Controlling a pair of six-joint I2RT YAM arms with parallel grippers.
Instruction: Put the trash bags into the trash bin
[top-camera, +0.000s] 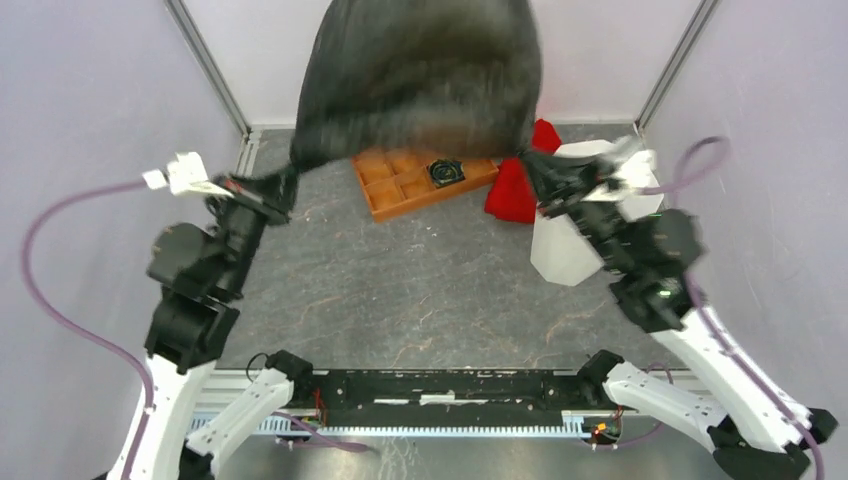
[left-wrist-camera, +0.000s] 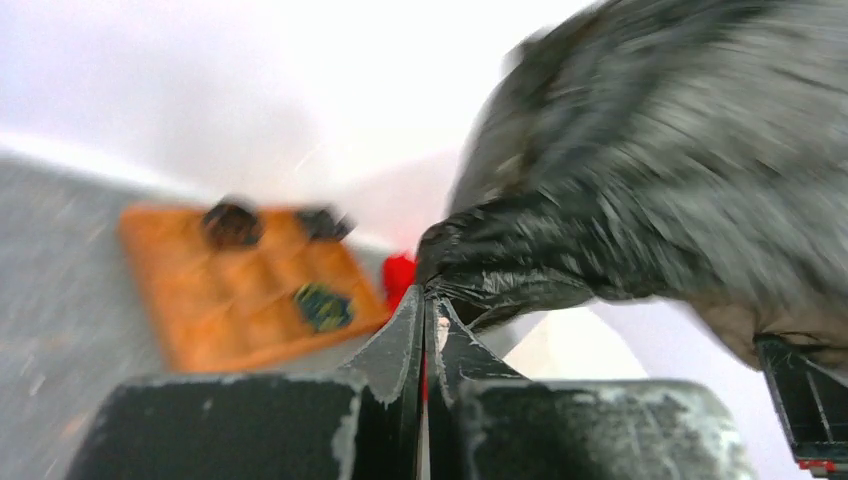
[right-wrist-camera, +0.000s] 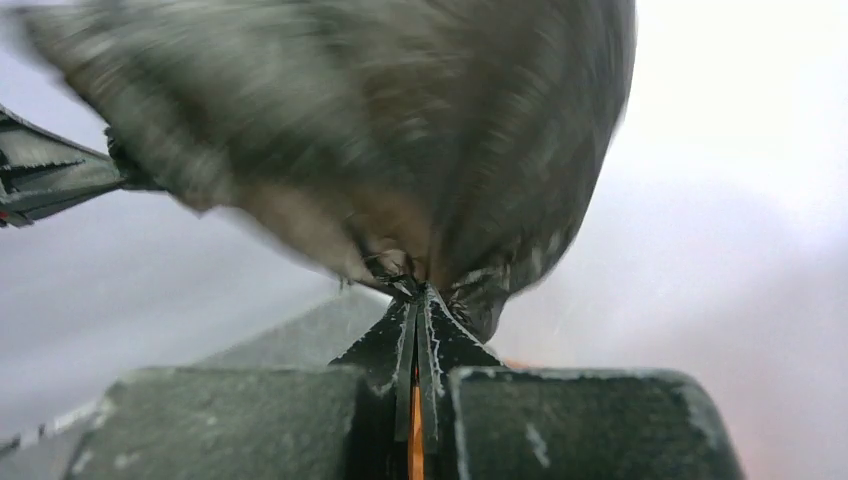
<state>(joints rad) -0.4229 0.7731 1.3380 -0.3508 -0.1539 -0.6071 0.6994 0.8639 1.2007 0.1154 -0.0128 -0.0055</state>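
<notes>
Pinching the bag at opposite edges, my left jaws and right jaws are both clamped on its plastic; it billows aloft at twelve o'clock. The bin sits at three o'clock; I judge nothing is in yet.

The bag is thin, crinkled, glossy plastic; the bin, smooth white plastic; the table, mottled grey.
</notes>
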